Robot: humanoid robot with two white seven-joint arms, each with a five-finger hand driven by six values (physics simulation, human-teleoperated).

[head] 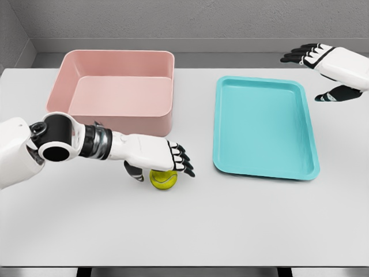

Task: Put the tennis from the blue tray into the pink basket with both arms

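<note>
Mid-transfer — tennis ball on the desk, under the left hand.

Nearest, on the bare desk [184,231]: tennis ball [164,179] sitting between blue tray [265,167] and pink basket [167,124], outside both. Left hand [164,157] arched over it, fingers spread past the top and thumb low at its left side — touching or close, no firm hold to be seen. Judged step: picking up for the carry to the basket. Called for next: closing around the ball, lifting clear of the near wall, then letting go inside. Farthest, right hand [323,57] raised beyond the tray, fingers spread, holding nothing.
</note>
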